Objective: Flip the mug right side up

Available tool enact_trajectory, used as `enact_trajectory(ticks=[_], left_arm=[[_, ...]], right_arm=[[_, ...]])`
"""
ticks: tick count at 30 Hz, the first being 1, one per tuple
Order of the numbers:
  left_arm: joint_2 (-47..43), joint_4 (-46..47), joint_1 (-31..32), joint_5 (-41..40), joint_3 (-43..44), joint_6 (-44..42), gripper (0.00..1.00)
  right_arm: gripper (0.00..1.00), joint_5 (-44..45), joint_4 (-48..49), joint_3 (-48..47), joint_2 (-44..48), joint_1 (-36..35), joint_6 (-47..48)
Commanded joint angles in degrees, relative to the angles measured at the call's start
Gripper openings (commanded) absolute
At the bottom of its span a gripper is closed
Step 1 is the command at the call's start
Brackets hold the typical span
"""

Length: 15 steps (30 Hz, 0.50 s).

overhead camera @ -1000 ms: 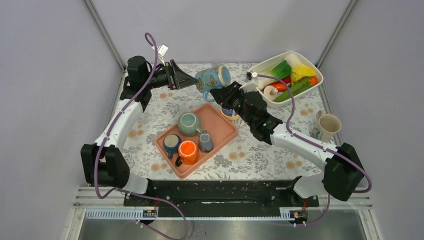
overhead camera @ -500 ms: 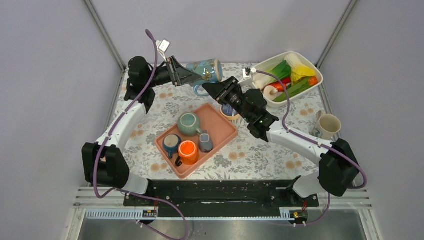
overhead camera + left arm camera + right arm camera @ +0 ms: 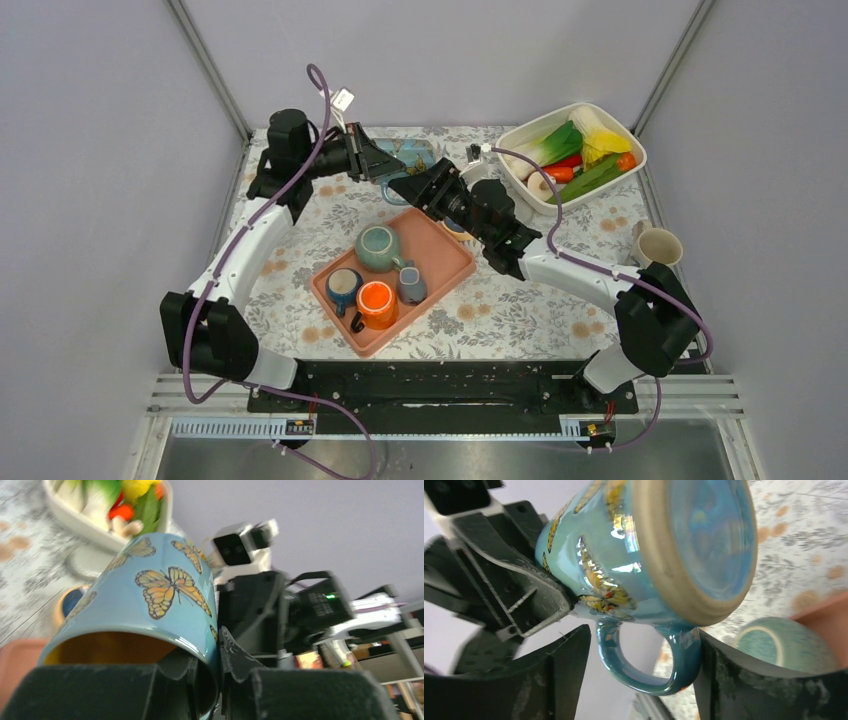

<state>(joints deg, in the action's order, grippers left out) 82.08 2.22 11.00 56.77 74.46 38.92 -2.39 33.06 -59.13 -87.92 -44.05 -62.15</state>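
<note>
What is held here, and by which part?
The left pincer clamps the glossy blue butterfly-print mug by its rim, one jaw inside. The right pincer stands open astride the handle, not gripping.

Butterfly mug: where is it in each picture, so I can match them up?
Top external: butterfly mug near the top middle, above the pink tray.
Left wrist: the mug is left of middle, big, rim nearest the camera.
Right wrist: the mug is upper middle, base facing the camera, handle below.
Shared landmark: the floral tablecloth, in all three.
</note>
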Motion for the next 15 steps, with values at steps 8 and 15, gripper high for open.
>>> enact_trajectory(ticks=[8, 15], left_arm=[[3.6, -31.36, -6.97, -25.39, 15.79, -43.2, 0.0], [18.03, -47.79, -10.57, -44.36, 28.23, -67.44, 0.0]], right_arm=[[0.99, 5.85, -11.47, -3.03, 2.33, -0.59, 13.17], [1.0, 7.0, -22.98, -5.65, 5.89, -0.67, 22.92]])
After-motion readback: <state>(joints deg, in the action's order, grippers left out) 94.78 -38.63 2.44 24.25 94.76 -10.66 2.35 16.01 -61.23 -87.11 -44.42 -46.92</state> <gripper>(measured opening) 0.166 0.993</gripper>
